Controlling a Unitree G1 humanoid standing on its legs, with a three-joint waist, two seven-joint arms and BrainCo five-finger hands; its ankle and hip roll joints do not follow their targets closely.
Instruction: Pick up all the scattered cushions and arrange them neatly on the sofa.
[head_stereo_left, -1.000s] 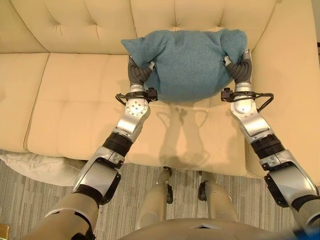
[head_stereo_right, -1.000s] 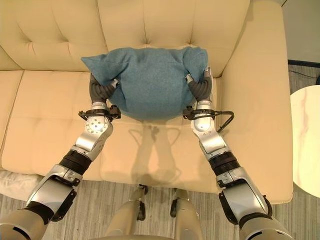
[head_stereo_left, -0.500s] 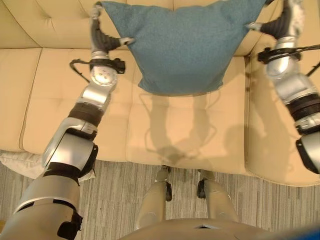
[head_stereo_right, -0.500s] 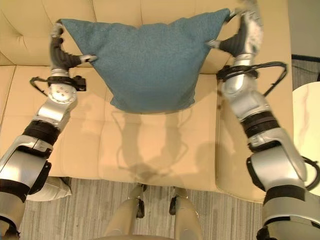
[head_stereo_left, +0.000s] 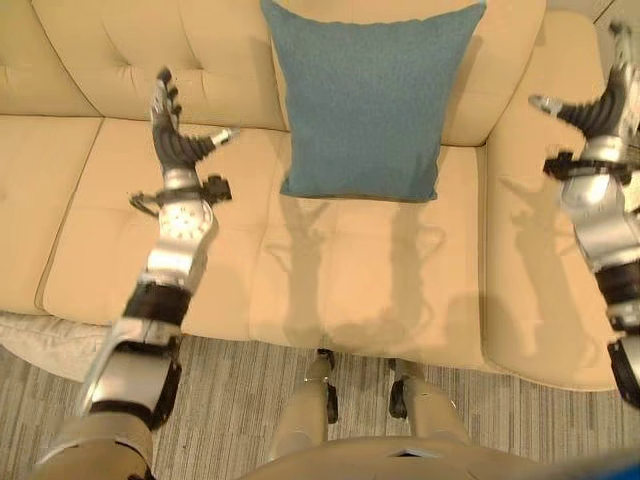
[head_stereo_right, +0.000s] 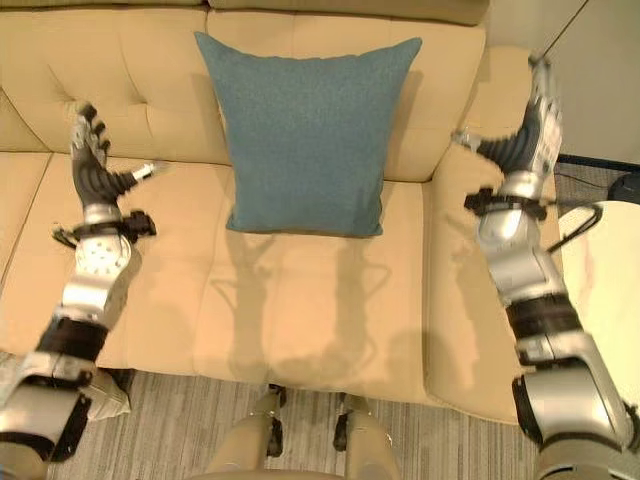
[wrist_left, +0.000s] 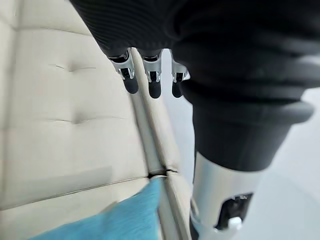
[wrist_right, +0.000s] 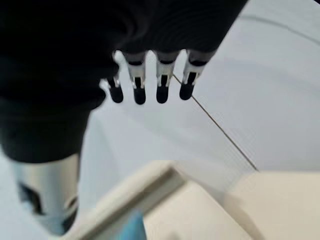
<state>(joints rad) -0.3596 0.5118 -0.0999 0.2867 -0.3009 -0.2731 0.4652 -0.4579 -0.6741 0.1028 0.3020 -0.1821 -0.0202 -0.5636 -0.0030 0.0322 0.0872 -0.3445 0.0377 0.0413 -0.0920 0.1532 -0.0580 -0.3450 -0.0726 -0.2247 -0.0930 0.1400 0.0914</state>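
Sofa (head_stereo_left: 140, 220) | one teal cushion (head_stereo_left: 365, 100) upright on backrest | both hands (left (head_stereo_left: 172, 135), right (head_stereo_right: 528, 140)) fingers spread, empty

No text, label, number or sign can be read on anything here

The cushion (head_stereo_left: 365, 95) is matt teal woven cloth with a fine grain. The sofa (head_stereo_left: 130, 230) looks smooth, softly sheened, tufted cream upholstery.
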